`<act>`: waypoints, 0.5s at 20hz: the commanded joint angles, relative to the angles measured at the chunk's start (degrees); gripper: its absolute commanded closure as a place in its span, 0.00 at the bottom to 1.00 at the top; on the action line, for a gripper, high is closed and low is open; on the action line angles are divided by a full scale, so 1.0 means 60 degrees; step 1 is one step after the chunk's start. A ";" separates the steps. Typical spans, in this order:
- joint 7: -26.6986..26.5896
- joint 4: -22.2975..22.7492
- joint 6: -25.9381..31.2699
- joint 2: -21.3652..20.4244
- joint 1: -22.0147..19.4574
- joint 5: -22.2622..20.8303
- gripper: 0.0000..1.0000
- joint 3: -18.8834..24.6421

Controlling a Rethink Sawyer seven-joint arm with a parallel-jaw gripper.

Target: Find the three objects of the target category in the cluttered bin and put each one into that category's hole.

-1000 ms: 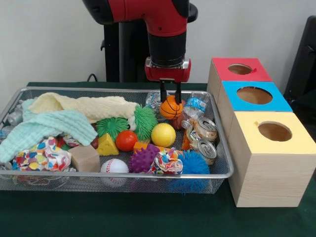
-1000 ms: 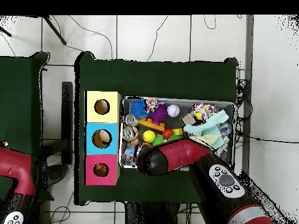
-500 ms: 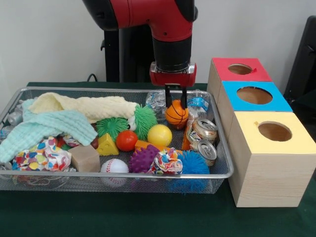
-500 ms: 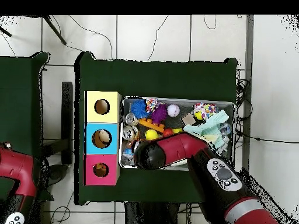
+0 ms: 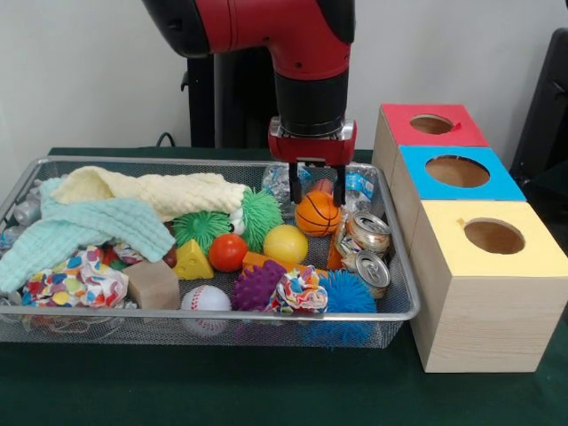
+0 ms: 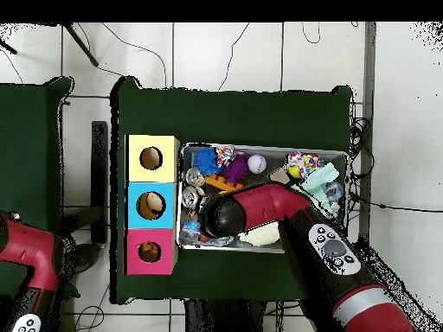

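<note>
The red and black arm [image 5: 302, 44] drops straight down from above, wrist vertical, red collar just over the gripper [image 5: 317, 200]. The jaws point downward, set apart, open just above the small orange ball. From overhead, the arm [image 6: 260, 207] stretches across, hiding the gripper.

No words or numbers I can read, cans [image 5: 366, 248] at my four o'clock carry labels too small to make out
</note>
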 commanded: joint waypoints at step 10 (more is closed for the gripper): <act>-0.2474 -0.1450 0.2173 -0.0349 -0.0236 0.0469 0.00 0.1085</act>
